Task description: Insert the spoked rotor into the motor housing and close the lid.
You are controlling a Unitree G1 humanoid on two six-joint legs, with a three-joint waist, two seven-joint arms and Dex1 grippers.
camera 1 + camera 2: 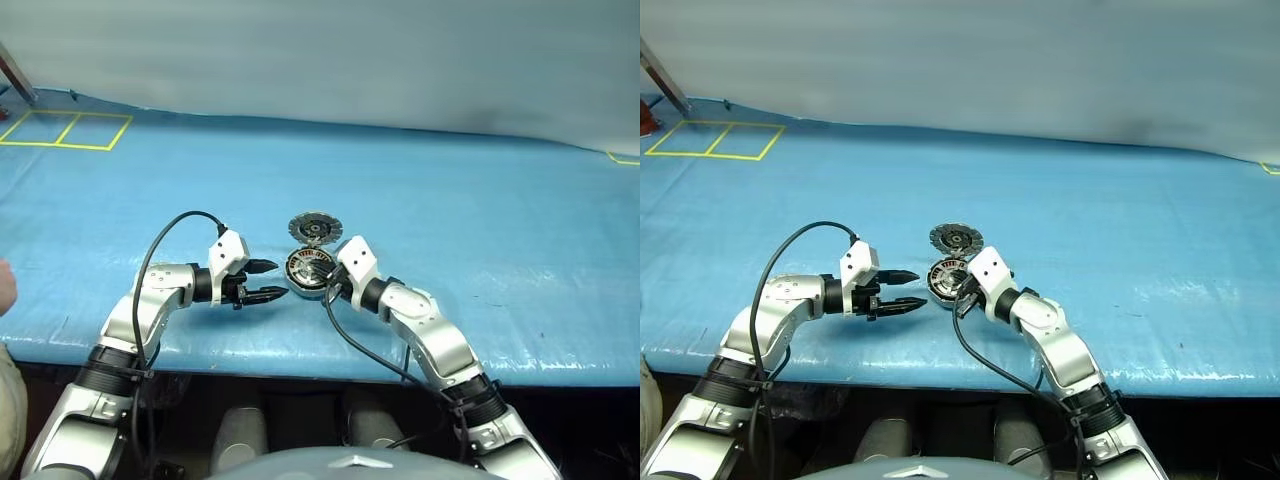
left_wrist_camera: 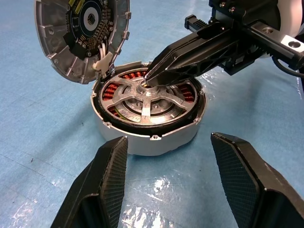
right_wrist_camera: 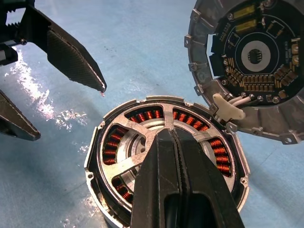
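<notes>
a blue tarp [image 1: 480, 200] covers the whole table, creased and shiny in places, with yellow tape squares [image 1: 65, 130] marked at its far left corner.

the housing [image 2: 147, 135] sits on the tarp near the front edge, between the two grippers, upright with its open side up. copper windings show inside it through the gaps of the rotor [image 2: 145, 97], which lies seated in the housing, its silvery spokes meeting at a hub in the middle and its rim about level with the housing's edge.

the lid [image 3: 251, 61] lies just behind the housing, touching or nearly touching its far edge, open and tilted, with its inner face showing: a dark circuit board with small parts, ringed by a segmented silver rim. a short bundle of white wires with a pale plug [image 3: 228, 107] runs from the lid to the housing's edge.

the right gripper [image 2: 154, 78] comes in from the right with its two black fingers pressed together, nothing between them, the tips resting on or right over the rotor's hub.

the left gripper [image 1: 272, 280] hangs just to the left of the housing, pointing toward it, its fingers spread wide and holding nothing; its fingertips [image 3: 97, 83] are close to the housing's side but apart from it.
</notes>
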